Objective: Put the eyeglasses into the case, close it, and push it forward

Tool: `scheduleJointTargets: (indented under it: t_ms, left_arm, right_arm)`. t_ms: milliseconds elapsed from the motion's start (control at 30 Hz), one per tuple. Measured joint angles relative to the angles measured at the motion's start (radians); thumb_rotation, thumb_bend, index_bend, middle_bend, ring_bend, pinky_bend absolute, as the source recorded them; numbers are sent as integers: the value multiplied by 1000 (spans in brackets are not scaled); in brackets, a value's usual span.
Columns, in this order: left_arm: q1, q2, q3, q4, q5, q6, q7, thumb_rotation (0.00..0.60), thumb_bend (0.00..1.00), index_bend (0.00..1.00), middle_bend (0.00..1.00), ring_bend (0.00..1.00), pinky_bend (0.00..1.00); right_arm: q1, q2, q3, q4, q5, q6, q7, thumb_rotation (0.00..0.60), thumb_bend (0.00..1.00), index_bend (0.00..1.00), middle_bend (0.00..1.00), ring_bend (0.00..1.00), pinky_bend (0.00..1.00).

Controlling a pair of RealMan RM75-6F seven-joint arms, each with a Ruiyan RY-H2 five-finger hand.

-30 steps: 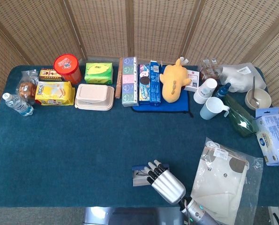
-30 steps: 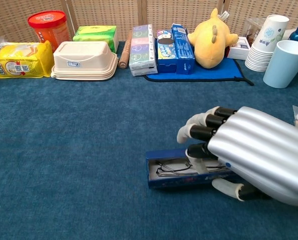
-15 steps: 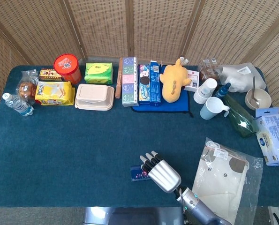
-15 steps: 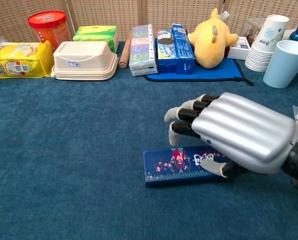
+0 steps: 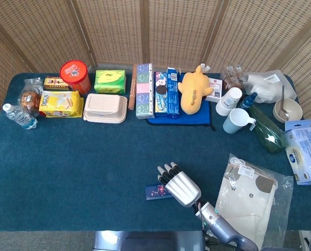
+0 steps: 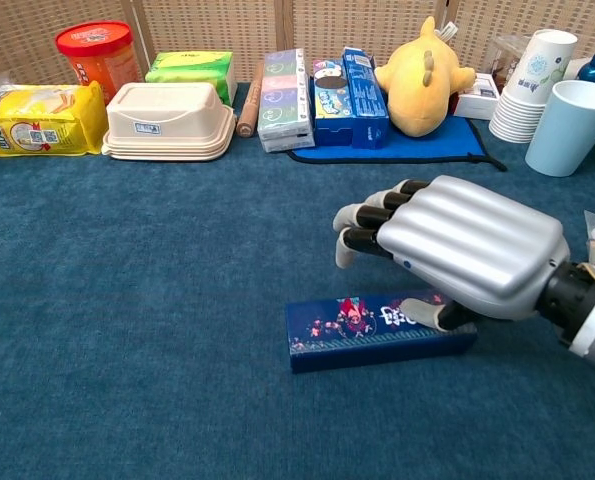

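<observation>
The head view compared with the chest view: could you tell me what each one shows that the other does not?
Only the head view shows the water bottle at the table's far left, the bowl with a spoon and the bagged cloth at the right. Only the chest view shows the printed figures on the case lid clearly, and the thumb resting on that lid while the other fingers hang above it. Both show the right hand over the closed case, the yellow plush and the red tin. The left hand appears in neither.
</observation>
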Motion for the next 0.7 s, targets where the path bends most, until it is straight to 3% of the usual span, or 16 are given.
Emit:
scheduleJointTargets:
  t_ms: [200, 467, 700]
  left_arm:
    - [0, -1, -1, 2, -1, -1, -3, 600, 283, 0, 0, 0, 0]
    - [-10, -2, -1, -2, 4, -15, 4, 600, 283, 0, 0, 0, 0]
    - [-18, -2, 1, -8, 7, -30, 12, 600, 282, 0, 0, 0, 0]
  right_arm:
    - [5, 18, 0, -45, 9, 7, -28, 600, 272, 233, 193, 187, 273]
    - [5, 99, -22, -229, 72, -33, -95, 600, 309, 9, 132, 109, 232]
    - [26, 170, -37, -340, 218, -111, -183, 600, 321, 0, 73, 72, 213]
